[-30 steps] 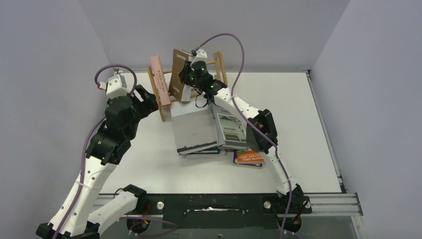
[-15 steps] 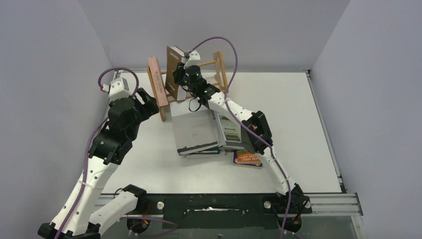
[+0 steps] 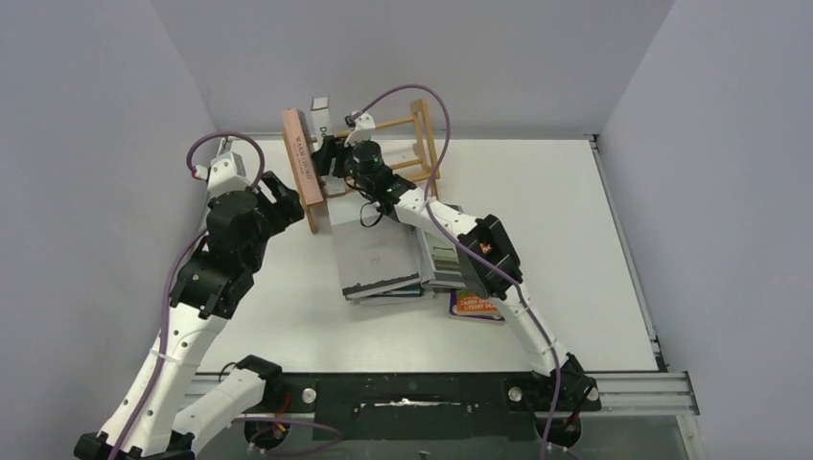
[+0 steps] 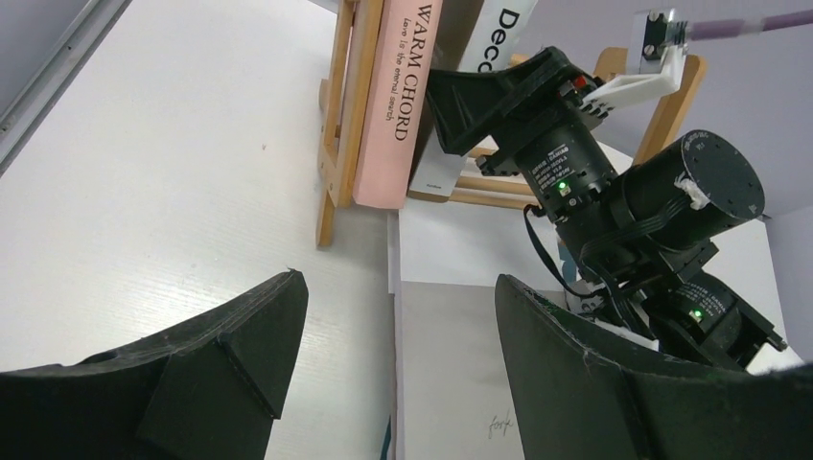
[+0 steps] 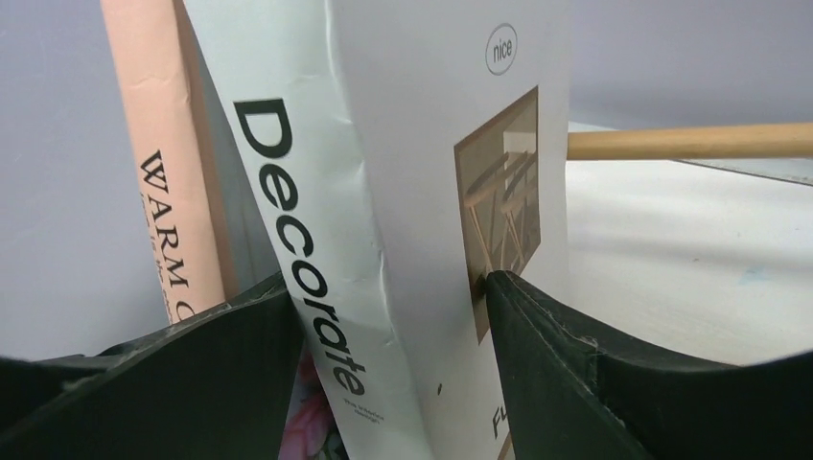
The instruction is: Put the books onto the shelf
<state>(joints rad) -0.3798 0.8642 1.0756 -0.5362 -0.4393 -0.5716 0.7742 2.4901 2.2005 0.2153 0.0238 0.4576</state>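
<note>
The light-wood shelf [image 3: 422,129] stands at the back of the table. The pink "Warm Chord" book [image 3: 300,163] stands upright at its left end. Just right of it stands the "Decorate" book [image 3: 321,120]. My right gripper [image 3: 331,158] is open around "Decorate" [image 5: 316,249], with a gap showing along the spine side. A grey book [image 3: 374,251] tops a flat stack in front of the shelf. My left gripper [image 3: 278,196] is open and empty, left of the stack and high above the table.
A thin orange paperback [image 3: 477,305] pokes out at the stack's near right corner, under the right forearm. A dark teal edge [image 3: 403,290] shows beneath the grey book. Grey walls close in on three sides. A metal rail [image 3: 623,249] runs down the table's right edge.
The right arm swung left with "Decorate", setting it upright beside the pink book, and its jaws have widened. The left arm has barely moved.
</note>
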